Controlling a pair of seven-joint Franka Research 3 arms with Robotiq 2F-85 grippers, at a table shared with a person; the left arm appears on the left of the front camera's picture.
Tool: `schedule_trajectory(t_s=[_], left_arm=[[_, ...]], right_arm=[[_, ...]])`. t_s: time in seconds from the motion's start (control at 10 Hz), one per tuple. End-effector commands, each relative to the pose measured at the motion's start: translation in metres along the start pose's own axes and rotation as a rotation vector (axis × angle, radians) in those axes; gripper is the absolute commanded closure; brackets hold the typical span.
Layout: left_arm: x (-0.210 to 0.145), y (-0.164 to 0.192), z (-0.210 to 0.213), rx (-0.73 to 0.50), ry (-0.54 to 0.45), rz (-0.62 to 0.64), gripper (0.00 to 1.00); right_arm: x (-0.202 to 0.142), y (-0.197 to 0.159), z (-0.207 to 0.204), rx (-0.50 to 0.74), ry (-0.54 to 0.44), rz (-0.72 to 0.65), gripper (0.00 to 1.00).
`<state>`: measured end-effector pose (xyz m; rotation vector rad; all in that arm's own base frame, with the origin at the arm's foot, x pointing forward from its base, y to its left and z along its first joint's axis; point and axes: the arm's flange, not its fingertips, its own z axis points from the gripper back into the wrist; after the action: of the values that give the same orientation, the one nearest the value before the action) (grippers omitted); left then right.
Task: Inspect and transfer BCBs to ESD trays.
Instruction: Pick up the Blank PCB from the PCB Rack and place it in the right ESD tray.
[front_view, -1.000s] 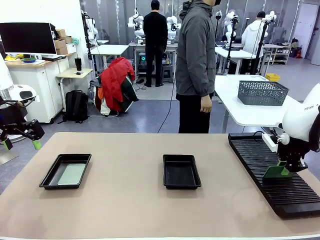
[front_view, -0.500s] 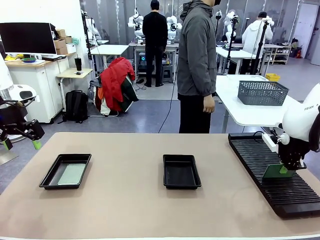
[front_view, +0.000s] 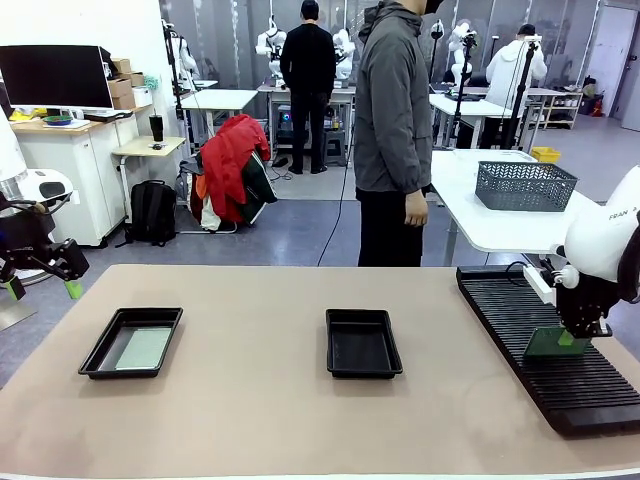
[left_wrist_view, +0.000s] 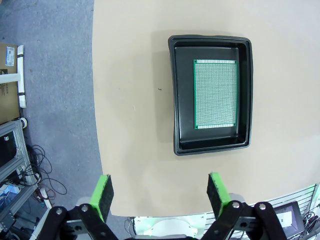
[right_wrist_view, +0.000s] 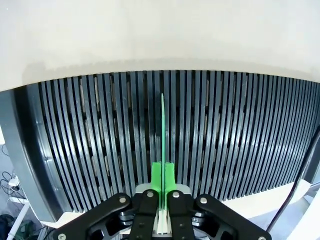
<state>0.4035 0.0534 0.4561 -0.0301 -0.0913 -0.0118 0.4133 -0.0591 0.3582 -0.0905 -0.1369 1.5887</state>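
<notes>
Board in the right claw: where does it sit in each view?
Front: lower right, board upright at the black slotted rack, in the right claw.
Right wrist: bottom centre, edge-on, clamped in that claw, rack slots behind.
Left wrist: looks down on a tray holding a different board.
Shared landmark: the rack.

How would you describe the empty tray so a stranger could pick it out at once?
On the tan table, the empty tray sits near the middle, in front of the standing person. It is black and shallow like the left tray, but that one holds a green board, while this one's floor is bare.
</notes>
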Motion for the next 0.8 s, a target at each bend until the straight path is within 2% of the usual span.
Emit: schedule_trajectory(t_s=[0.0,0.3,0.7], left_arm=[[-0.001,0.001,-0.001,-0.001,0.0,-0.007,0.0],[-0.001,0.001,-0.001,-0.001,0.0,-0.007,0.0],[-0.001,0.001,-0.001,-0.001,0.0,-0.007,0.0]], right_arm=[[0.01,0.023,0.02,-0.01,0.007,0.002,1.0],[0.022,0.019,0.089,0.014,0.014,0.014,1.0],[0.037,0.014,0.21,0.044,0.032,0.033,1.0]])
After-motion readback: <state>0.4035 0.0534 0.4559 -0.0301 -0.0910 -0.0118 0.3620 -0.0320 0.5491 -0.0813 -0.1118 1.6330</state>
